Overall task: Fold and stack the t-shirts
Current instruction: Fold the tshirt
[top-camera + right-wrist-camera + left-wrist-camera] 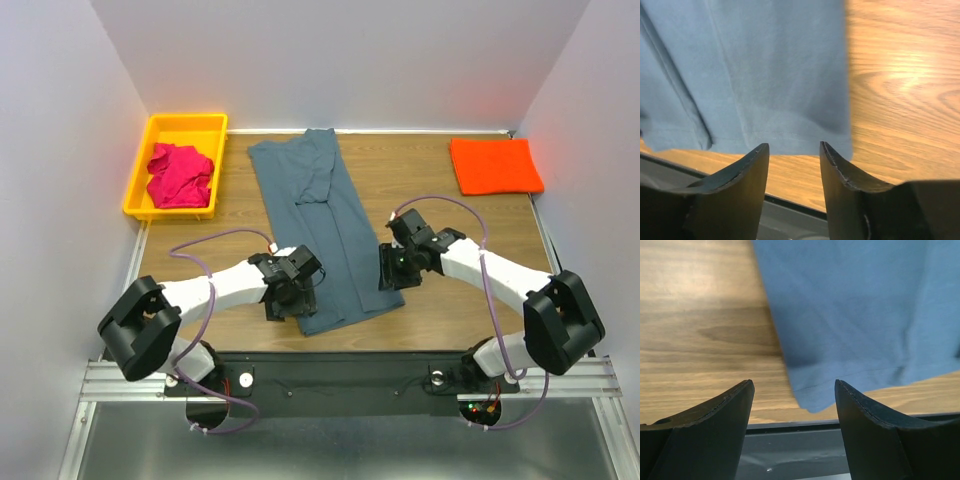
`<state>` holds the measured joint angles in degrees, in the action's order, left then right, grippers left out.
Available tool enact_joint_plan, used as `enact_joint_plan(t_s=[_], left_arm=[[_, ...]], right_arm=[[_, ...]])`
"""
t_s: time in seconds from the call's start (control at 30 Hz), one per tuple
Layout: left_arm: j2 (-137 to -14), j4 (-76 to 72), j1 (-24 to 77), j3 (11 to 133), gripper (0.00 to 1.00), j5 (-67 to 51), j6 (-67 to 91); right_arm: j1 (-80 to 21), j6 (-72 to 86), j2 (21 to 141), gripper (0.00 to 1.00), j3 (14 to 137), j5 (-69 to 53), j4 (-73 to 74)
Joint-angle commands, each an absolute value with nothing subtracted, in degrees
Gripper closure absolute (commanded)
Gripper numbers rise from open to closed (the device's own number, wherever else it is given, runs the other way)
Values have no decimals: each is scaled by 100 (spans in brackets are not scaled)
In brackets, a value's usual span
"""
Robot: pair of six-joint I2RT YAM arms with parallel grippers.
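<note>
**Hem corners of the grey-blue shirt sit ready for a pick**

Cloth is the whole story here. The grey-blue t-shirt (320, 230) lies flat along the middle of the tabletop (420, 170) as a long strip, sides turned in, running from the far edge towards the arms. The left end effector (793, 383) hangs over the strip's near left corner with its jaws apart and nothing between them. The right end effector (794, 144) does the same at the near right corner, jaws also apart and empty.

The orange t-shirt (495, 165) rests folded at the far right. The pink t-shirt (180, 175) is crumpled in the yellow bin (187, 122) at the far left.

The fabric looks thin, light and limp, so it will probably sag and drag rather than hold any shape. The stitched hem is likely the firmest place to pinch. Taking both near corners together, through all the layers, should keep the strip square when it is carried towards the collar. A pinch on the top layer alone would probably let the side folds fall open.
</note>
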<state>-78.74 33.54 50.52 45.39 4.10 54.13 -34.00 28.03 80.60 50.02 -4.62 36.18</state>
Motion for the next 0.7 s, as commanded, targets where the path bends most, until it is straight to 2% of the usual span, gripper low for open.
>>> enact_joint_plan(t_s=[0.0, 0.3, 0.67], left_arm=[[-8059, 3524, 5176, 4421, 24, 290, 5467], [-8463, 3709, 5537, 4588, 31, 194, 5432], [-8991, 3612, 5722, 4684, 49, 141, 5256]], right_arm=[[-3085, 2804, 7893, 48, 5159, 167, 3850], [-2795, 2690, 7822, 47, 4984, 132, 3850], [-2777, 2681, 7972, 47, 4676, 44, 3753]])
